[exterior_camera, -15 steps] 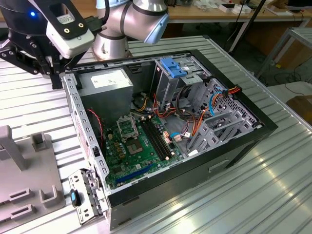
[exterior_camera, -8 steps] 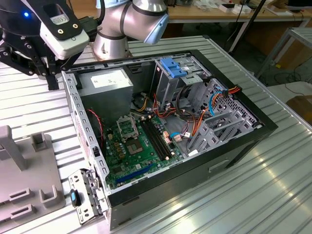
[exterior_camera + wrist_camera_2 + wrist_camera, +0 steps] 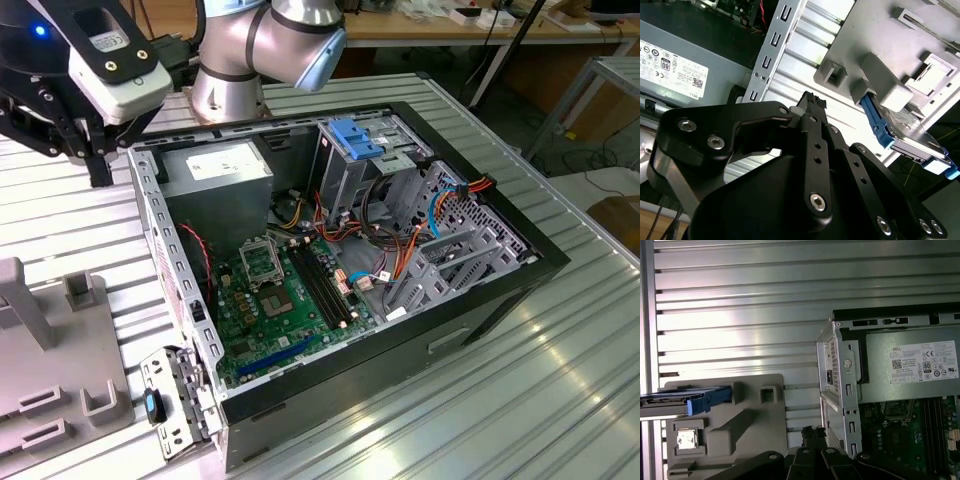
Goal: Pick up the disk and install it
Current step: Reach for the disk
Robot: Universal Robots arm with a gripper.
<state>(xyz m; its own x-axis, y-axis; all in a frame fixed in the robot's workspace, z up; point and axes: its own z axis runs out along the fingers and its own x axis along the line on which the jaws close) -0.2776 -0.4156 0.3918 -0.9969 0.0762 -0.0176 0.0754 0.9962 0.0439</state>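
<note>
The disk [image 3: 680, 401] is a flat grey drive with a blue carrier rail. It lies slotted into one end of a grey fixture plate [image 3: 755, 440] on the ribbed metal table. In the second wrist view the disk [image 3: 912, 134] sticks out past the fixture's [image 3: 875, 45] edge, blue rail toward me. My gripper [image 3: 99, 176] hangs over the table between the fixture and the open computer case [image 3: 330, 250], off the case's corner. In both wrist views its black fingertips [image 3: 812, 100] [image 3: 812, 431] meet with nothing between them. It stands well apart from the disk.
The case lies on its side with the motherboard [image 3: 285, 300], power supply [image 3: 215, 165] and cables exposed. A blue ridged bracket [image 3: 355, 135] tops the drive cage at the back. Grey holder blocks [image 3: 60, 370] rise at the exterior view's left. The arm's base [image 3: 230, 70] stands behind the case.
</note>
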